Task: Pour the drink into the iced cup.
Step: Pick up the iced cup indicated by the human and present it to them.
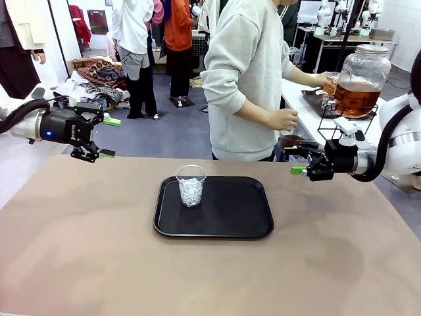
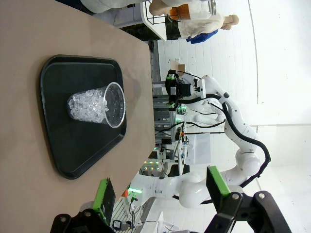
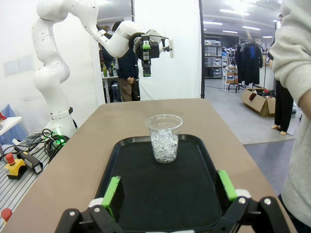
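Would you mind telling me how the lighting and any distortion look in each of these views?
Front view: even, soft light, the iced cup sharp on the tray. Left wrist view: rolled sideways, background washed out white. Right wrist view: ceiling lamps flare at top right, cup crisp.

1. The bench (image 1: 79, 250) has a plain brown top.
2. A black tray (image 1: 243, 210) with rounded corners lies flat on the bench, near the middle and closer to the far edge.
3. Behind the bench, two mannequins stand on the grey floor, one in a white top (image 1: 131, 26) and one in an orange top (image 1: 177, 26).
4. A heap of patterned cloth (image 1: 95, 69) lies at the far left.
5. An open cardboard box (image 3: 260, 99) stands on the floor, near a rack (image 3: 248, 60) of dark clothes.
6. A yellow box (image 3: 14, 167) with a red button lies beside the bench, next to some cables (image 3: 41, 138).
7. A white screen (image 3: 167, 48) stands beyond the end of the bench.
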### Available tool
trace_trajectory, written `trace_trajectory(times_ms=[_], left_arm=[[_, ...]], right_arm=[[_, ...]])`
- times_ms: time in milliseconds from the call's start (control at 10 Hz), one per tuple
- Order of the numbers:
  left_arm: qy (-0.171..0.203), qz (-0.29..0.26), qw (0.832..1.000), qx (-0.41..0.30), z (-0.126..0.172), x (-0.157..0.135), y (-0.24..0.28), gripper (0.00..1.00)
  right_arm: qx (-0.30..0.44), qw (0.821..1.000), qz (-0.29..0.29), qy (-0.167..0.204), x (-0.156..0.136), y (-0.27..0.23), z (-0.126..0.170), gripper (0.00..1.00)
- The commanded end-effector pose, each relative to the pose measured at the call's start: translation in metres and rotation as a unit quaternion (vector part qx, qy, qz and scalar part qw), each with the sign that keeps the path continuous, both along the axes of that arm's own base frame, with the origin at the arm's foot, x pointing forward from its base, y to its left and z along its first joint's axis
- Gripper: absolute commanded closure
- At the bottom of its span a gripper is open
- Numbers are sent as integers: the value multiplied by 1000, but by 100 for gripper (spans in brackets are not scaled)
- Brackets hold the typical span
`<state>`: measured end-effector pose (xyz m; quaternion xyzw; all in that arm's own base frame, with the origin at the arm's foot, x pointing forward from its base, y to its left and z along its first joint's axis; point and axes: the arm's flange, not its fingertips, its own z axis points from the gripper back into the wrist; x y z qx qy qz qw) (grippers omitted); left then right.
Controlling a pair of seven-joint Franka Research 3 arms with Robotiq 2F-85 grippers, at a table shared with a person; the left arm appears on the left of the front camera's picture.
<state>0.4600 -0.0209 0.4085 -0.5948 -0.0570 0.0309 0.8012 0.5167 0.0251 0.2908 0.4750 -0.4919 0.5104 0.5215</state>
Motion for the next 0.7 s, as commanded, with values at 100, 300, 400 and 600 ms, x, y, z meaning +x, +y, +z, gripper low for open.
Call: trace_trajectory(times_ms=[100,300,400,600], left_arm=[[-1,5,1000,-6,1,0,-1,0],[-1,5,1000,-6,1,0,-1,0],[-1,5,1000,-6,1,0,-1,0],[-1,5,1000,-6,1,0,-1,0]], right_arm=[[-3,1000,1,0,3,2,4,0],[-3,1000,1,0,3,2,4,0],[-3,1000,1,0,3,2,4,0],[-3,1000,1,0,3,2,4,0]])
